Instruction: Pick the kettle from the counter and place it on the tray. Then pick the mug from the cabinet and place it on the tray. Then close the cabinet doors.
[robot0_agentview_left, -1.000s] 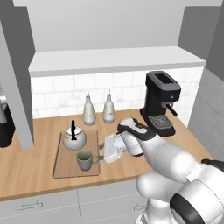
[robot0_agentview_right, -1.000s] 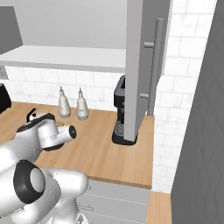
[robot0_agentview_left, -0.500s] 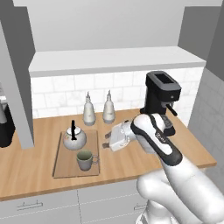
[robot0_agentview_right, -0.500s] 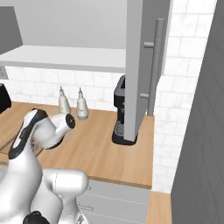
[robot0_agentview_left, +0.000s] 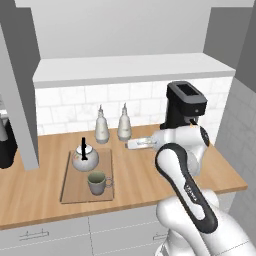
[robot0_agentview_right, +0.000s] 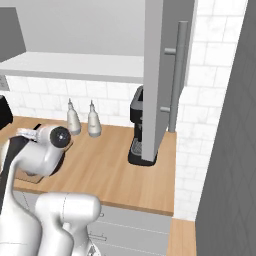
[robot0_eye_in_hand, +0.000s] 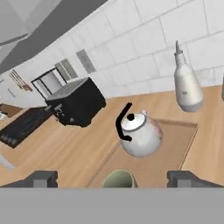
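Light-wood tray (robot0_agentview_left: 70, 186) is seen lying flat on the counter (robot0_agentview_left: 30, 192), and both the kettle (robot0_agentview_left: 84, 158) and the mug (robot0_agentview_left: 98, 183) are carried on it. The silver kettle, with its black arched handle upright, is set at the tray's far end; the grey-green mug is placed just in front of it, nearer the counter's edge, apart from the kettle. Two white bottles (robot0_agentview_left: 102, 126) are stood behind the tray by the tiled wall, and a black coffee machine (robot0_agentview_left: 185, 105) is stood to their right. The gripper (robot0_agentview_left: 131, 144) is held level above the counter, to the right of the tray and in front of the bottles, with nothing between its fingers, which are spread wide. The cabinet doors (robot0_agentview_right: 167, 75) are left swung open.
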